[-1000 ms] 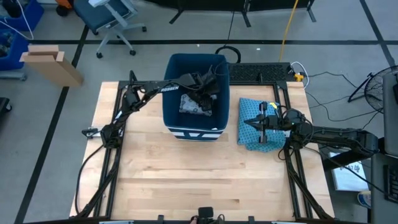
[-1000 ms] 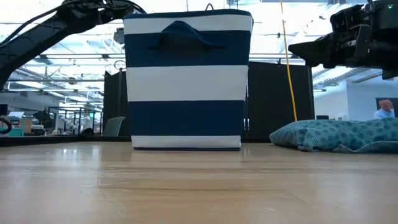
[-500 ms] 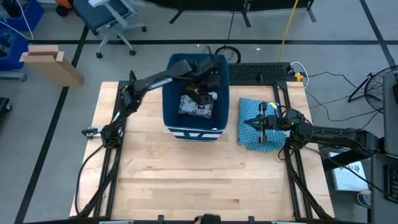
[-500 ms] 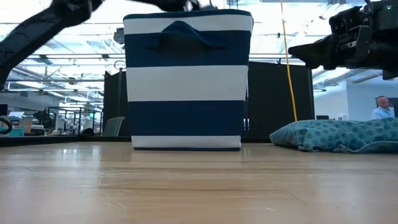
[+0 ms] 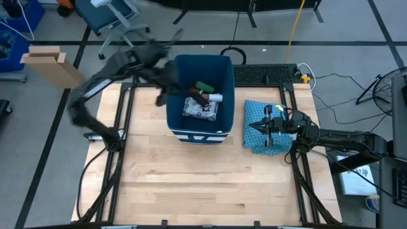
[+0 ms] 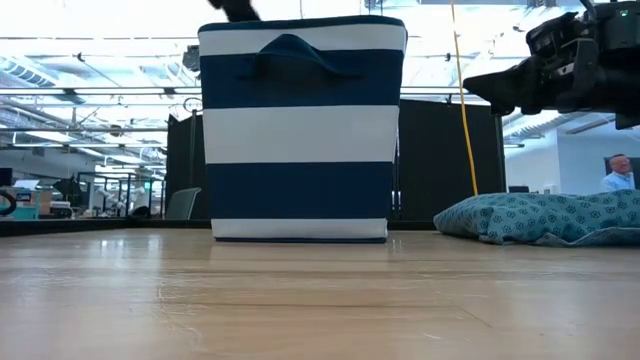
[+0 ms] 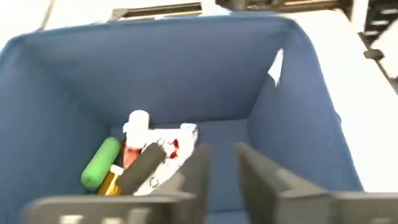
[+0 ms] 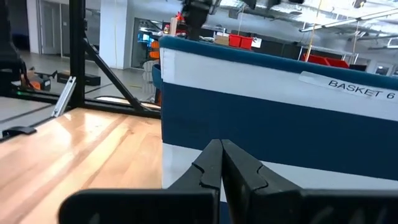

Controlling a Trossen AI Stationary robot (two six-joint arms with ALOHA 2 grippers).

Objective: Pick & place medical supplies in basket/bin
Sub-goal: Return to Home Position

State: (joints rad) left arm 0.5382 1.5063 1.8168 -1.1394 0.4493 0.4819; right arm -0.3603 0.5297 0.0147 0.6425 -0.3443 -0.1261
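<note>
The dark-blue bin (image 5: 224, 83) stands on its bottom at the table's far middle and shows striped in the low view (image 6: 300, 130). On its floor lie a green oblong (image 7: 99, 163), a black oblong (image 7: 142, 169), a white-capped red bottle (image 7: 134, 134), an orange pill bottle (image 7: 112, 182) and a white packet (image 5: 200, 109). My left gripper (image 5: 163, 89) hangs high beside the bin's left rim, its fingers (image 7: 193, 177) a little apart with nothing between them. My right gripper (image 5: 262, 126) is shut above the blue patterned cloth (image 5: 254, 141).
The folded blue patterned cloth (image 6: 545, 218) lies right of the bin. A black textured panel and a cable loop sit at the table's far edge by the bin's far right corner. Bare wood (image 5: 203, 178) spreads across the near half of the table.
My left gripper has risen out of the bin and swung toward the table's left edge, now outside the bin's left rim. The supplies it covered show on the bin floor. My right arm has kept still.
</note>
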